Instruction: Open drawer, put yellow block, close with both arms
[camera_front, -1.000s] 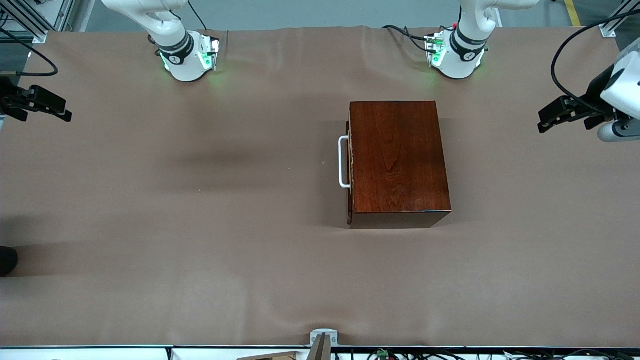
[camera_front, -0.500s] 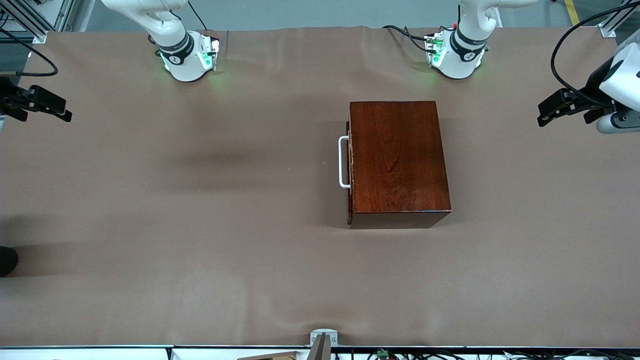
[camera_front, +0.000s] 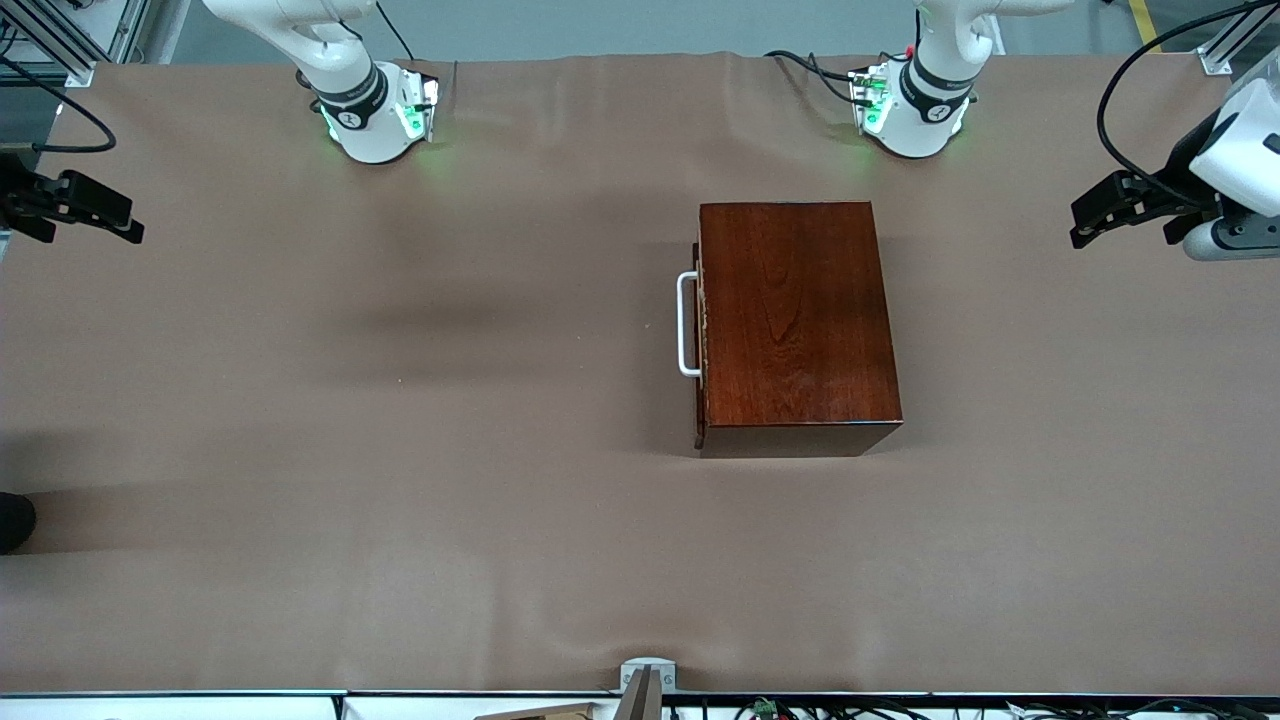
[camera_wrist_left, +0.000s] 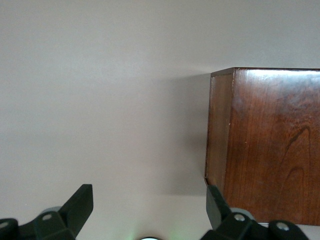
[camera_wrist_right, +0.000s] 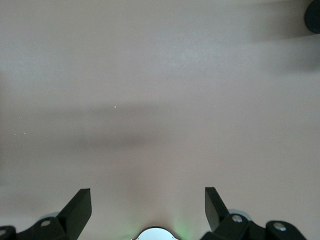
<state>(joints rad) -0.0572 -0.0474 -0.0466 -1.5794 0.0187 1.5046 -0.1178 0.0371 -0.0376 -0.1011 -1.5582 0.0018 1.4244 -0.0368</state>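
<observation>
The dark mahogany box (camera_front: 795, 325) stands mid-table, nearer the left arm's end. Its drawer is shut, with the white U-shaped handle (camera_front: 686, 324) facing the right arm's end. The box also shows in the left wrist view (camera_wrist_left: 267, 145). The yellow block is out of view. My left gripper (camera_front: 1090, 222) is open and empty, up over the table's edge at the left arm's end; its own view shows it too (camera_wrist_left: 149, 200). My right gripper (camera_front: 125, 222) is open and empty over the table's edge at the right arm's end, and shows in its own view (camera_wrist_right: 148, 200).
The brown cloth-covered table (camera_front: 400, 450) is bare apart from the box and a round black object at the right arm's end. The two green-lit arm bases (camera_front: 375, 115) (camera_front: 910, 115) stand along the table's edge farthest from the camera. A small metal bracket (camera_front: 645, 675) sits at the nearest edge.
My left gripper has moved slightly toward the table's edge farthest from the camera. The right gripper and the box have not moved.
</observation>
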